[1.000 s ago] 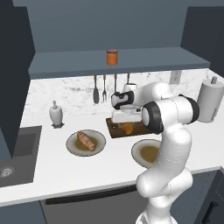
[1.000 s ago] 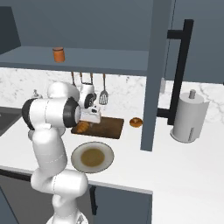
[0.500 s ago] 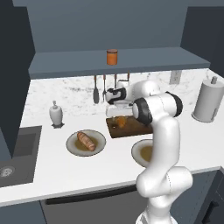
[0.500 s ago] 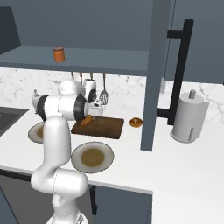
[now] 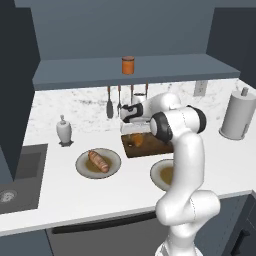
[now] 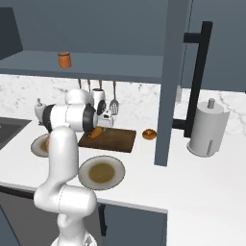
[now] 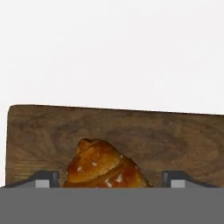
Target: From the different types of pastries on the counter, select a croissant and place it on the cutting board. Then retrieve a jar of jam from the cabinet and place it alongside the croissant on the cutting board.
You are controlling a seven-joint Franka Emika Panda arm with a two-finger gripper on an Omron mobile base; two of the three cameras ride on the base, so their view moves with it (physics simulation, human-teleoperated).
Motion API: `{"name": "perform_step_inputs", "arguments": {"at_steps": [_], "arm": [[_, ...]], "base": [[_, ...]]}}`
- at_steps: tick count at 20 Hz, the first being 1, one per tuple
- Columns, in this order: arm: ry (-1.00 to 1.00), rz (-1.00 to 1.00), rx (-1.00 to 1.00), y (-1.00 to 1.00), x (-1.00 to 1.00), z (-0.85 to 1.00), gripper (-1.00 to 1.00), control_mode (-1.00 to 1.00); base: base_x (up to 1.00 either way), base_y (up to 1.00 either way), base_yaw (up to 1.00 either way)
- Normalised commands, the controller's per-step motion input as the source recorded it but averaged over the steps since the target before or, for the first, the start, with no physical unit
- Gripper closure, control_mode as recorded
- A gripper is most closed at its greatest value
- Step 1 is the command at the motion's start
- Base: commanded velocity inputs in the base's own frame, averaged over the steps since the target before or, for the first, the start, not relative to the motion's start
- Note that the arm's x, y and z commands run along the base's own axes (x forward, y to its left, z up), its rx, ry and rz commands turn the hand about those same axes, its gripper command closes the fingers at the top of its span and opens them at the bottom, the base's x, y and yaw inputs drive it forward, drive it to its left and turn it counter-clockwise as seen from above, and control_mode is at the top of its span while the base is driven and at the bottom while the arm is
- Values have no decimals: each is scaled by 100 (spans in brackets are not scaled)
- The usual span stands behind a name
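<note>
Release step. The croissant (image 7: 105, 168) lies on the cutting board (image 7: 175, 135), toward its left end, between the tips of the gripper (image 7: 110, 179), whose jaws stand wide and clear of the pastry. Lift straight up without dragging it. Next target, the jar of jam (image 5: 128, 65), stands on the cabinet (image 5: 80, 75) shelf beyond.

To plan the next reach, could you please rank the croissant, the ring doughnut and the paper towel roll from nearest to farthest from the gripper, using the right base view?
1. The croissant, on the cutting board just below the gripper.
2. The ring doughnut, on the counter right of the board.
3. The paper towel roll, far right, past the dark post.
</note>
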Motion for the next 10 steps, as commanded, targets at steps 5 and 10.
{"name": "perform_step_inputs", "arguments": {"at_steps": [5,10], "arm": [[-8,0,10,0,8,12,-100,-100],[-10,0,12,0,3,43,-100,-100]], "base": [[0,0,0],[0,0,0]]}}
